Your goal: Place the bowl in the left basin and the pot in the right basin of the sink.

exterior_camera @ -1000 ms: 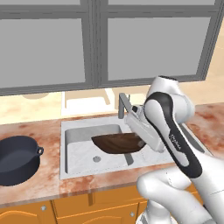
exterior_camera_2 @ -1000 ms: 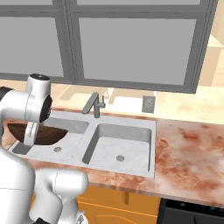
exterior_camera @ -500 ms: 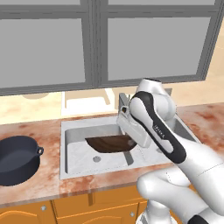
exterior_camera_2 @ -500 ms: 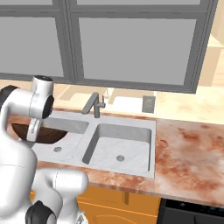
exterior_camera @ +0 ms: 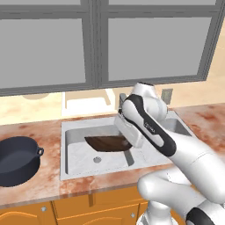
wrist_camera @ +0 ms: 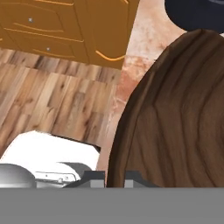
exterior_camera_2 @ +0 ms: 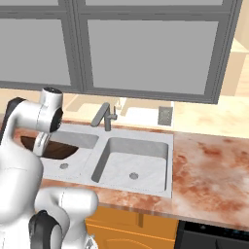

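Holding: the gripper (wrist_camera: 114, 177) was clenched on the rim of the bowl (exterior_camera: 108, 143), its two dark tips pressed to either side of the brown, wood-grained edge in the hand view.
Bowl: it hung tilted above the left basin (exterior_camera: 81, 156) of the sink (exterior_camera: 65, 173), toward the divider side, above the round drain hole; it was not yet down in the basin.
Pot: the dark navy pot (exterior_camera: 15, 159) sat upright on the marbled worktop (exterior_camera: 48, 186) near its left edge, well apart from the sink, one loop handle facing the basin.
Right basin: the right basin (exterior_camera_2: 131, 163) lay past the divider, light grey with its drain showing.
Faucet: the angular grey faucet (exterior_camera_2: 103, 116) stood at the sink's back edge, behind the divider.
Arm: the white arm (exterior_camera: 154, 132) reached over the divider from the sink's front right corner.
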